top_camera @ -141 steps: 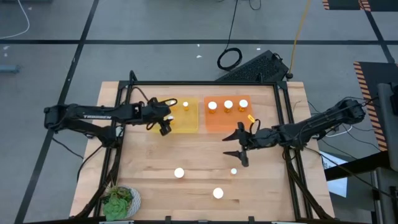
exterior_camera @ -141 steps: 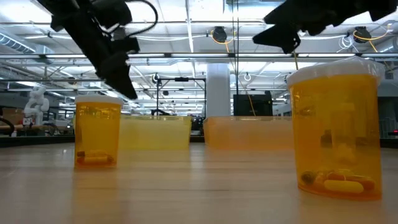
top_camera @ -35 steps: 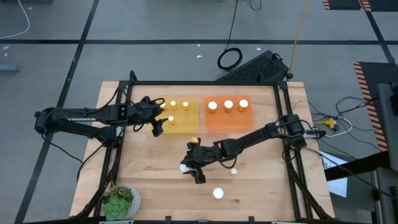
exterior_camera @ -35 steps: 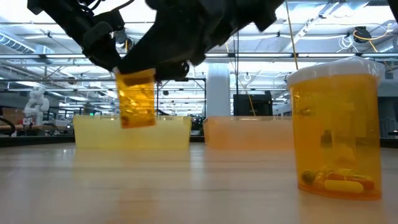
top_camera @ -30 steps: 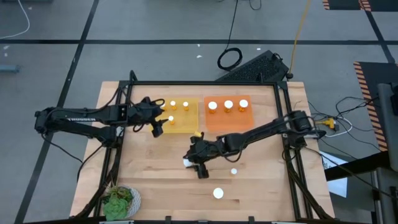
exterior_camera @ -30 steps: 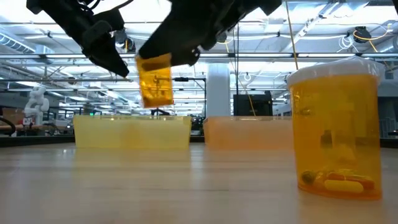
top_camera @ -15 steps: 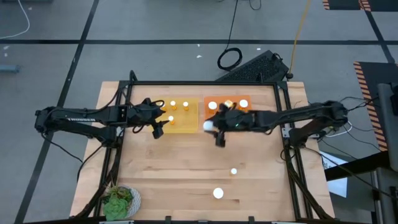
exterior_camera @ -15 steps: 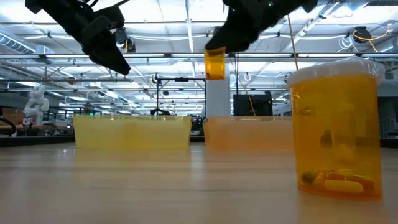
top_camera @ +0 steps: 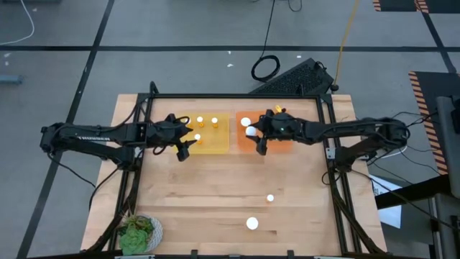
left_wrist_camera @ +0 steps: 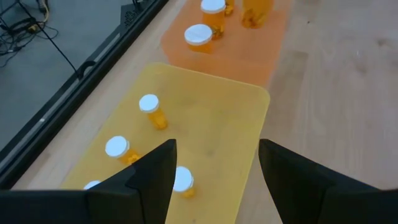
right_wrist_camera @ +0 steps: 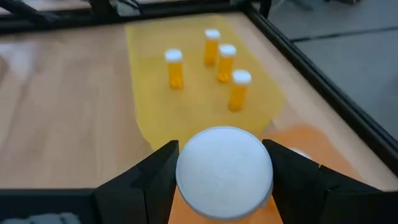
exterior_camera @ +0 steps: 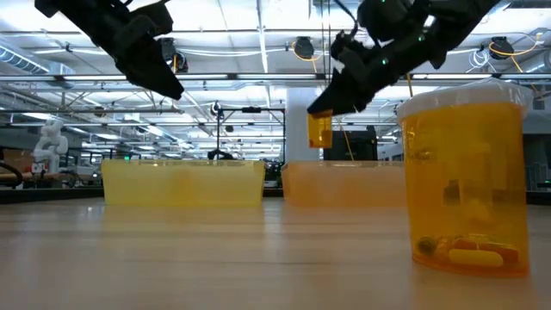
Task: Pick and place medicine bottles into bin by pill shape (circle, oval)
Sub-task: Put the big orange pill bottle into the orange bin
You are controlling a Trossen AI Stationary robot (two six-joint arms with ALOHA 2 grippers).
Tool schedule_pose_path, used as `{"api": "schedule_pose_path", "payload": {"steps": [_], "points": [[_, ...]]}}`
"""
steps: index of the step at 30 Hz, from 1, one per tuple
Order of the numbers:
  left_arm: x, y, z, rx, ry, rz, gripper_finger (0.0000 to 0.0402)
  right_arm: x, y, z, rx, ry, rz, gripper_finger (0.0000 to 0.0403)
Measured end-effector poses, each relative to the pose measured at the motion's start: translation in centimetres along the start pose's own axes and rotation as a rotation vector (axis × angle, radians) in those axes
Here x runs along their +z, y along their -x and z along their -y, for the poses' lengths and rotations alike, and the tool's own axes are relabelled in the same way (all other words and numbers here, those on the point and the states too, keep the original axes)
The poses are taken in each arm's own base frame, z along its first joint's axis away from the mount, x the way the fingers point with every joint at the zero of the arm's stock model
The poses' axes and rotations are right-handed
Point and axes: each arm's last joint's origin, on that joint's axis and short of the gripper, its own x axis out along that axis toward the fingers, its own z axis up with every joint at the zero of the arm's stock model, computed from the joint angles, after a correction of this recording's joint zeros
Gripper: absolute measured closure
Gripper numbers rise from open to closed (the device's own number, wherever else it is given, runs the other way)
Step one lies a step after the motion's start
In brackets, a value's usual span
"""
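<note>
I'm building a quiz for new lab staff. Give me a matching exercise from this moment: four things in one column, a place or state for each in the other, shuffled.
Things:
1. right tool
2. left tool
3. yellow bin
4. potted plant

Places or states:
A. near-left table corner
B. open, holding nothing, by the yellow bin
C. holds four narrow-capped bottles
D. shut on a wide-capped bottle above the orange bin

Pairs: 1-D, 2-B, 3-C, 4-A

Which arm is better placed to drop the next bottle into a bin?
The right one. The right gripper holds a bottle above the orange bin, while the left gripper is open and empty over the yellow bin.
</note>
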Motion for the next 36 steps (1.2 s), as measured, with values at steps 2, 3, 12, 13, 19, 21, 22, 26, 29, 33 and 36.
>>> {"api": "schedule_pose_path", "payload": {"steps": [2,3,12,13,19,21,22,26,29,33,36], "points": [[0.0,0.0,0.0,-0.002,-0.003,0.0,0.017,-0.6,-0.4,0.3,-0.01,-0.005,-0.021,0.0191],[0.0,0.0,0.1,-0.005,-0.004,0.0,0.017,-1.0,-0.4,0.4,-0.015,-0.01,-0.033,0.019],[0.0,0.0,0.1,-0.006,-0.014,0.001,0.017,-3.5,-0.9,1.1,-0.036,-0.056,-0.027,0.019],[0.0,0.0,0.1,-0.006,-0.014,0.001,0.017,-3.9,-1.1,1.1,-0.037,-0.057,-0.031,0.019],[0.0,0.0,0.1,-0.006,-0.022,0.003,0.017,-5.5,-2.1,1.3,-0.044,-0.062,-0.08,0.019],[0.0,0.0,0.1,-0.007,-0.023,0.006,0.017,-5.8,-2.6,1.4,-0.032,-0.074,-0.081,0.019],[0.0,0.0,0.1,-0.007,-0.024,0.006,0.017,-5.9,-2.8,1.5,-0.025,-0.084,-0.079,0.019],[0.0,0.0,0.1,-0.007,-0.025,0.007,0.017,-6.3,-3.1,1.7,-0.015,-0.112,-0.088,0.019],[0.0,0.0,0.1,-0.006,-0.026,0.006,0.017,-6.3,-3.1,1.9,-0.022,-0.121,-0.091,0.019],[0.0,0.0,0.1,-0.007,-0.026,0.005,0.017,-6.3,-3.1,1.9,-0.023,-0.144,-0.093,0.0189],[0.0,0.0,0.1,-0.006,-0.027,0.003,0.017,-6.4,-3.1,1.9,-0.023,-0.151,-0.102,0.0181]]}}
